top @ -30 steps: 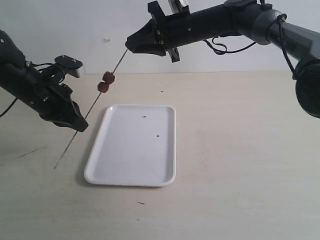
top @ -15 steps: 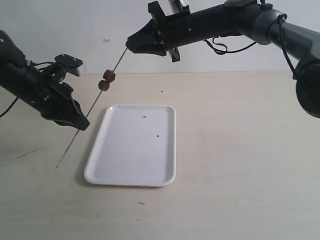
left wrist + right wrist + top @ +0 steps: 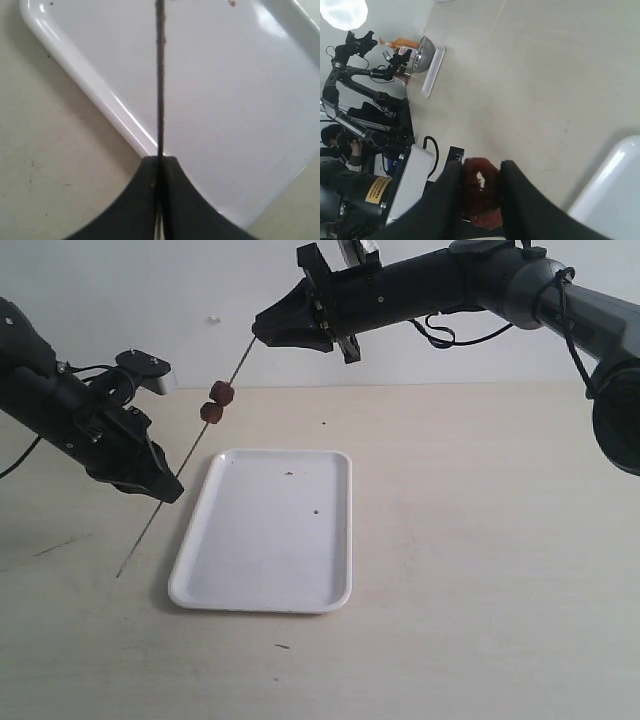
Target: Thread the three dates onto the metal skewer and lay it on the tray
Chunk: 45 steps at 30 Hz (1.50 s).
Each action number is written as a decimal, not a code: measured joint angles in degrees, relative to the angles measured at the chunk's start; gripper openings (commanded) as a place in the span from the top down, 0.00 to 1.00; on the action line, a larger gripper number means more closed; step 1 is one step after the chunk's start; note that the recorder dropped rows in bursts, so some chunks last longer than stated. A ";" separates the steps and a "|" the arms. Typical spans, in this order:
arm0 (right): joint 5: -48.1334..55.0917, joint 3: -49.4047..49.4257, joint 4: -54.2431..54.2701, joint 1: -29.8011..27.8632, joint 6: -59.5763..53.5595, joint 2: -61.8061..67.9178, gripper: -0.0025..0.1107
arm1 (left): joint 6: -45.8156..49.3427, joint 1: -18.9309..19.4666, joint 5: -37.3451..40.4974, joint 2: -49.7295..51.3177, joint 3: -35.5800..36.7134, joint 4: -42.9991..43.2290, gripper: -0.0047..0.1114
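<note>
Pinching a third date [image 3: 479, 192], seen only by its wrist camera, right tool [image 3: 479, 187]; left tool [image 3: 161, 165] clamps skewer [image 3: 160, 90].

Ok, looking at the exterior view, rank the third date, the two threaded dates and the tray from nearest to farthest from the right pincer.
1. The third date: clamped in the right pincer itself.
2. The two threaded dates: on the metal skewer, below and left of that pincer.
3. The tray: flat on the table, lowest and farthest.
</note>
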 measured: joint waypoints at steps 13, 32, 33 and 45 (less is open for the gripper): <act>0.20 0.00 0.00 0.00 0.00 0.00 0.76 | 0.50 0.00 1.46 0.00 0.00 0.24 0.96; -0.01 0.00 -3.11 0.25 0.00 0.00 0.76 | 4.07 -0.82 -5.20 0.13 0.00 -2.45 0.96; -0.01 0.00 -3.11 0.50 0.00 0.00 0.76 | 4.40 -0.95 -5.66 0.13 0.00 -2.58 0.96; -0.25 0.00 -5.69 3.47 0.00 0.00 0.76 | 5.26 -1.72 -8.17 0.13 0.00 -4.76 0.96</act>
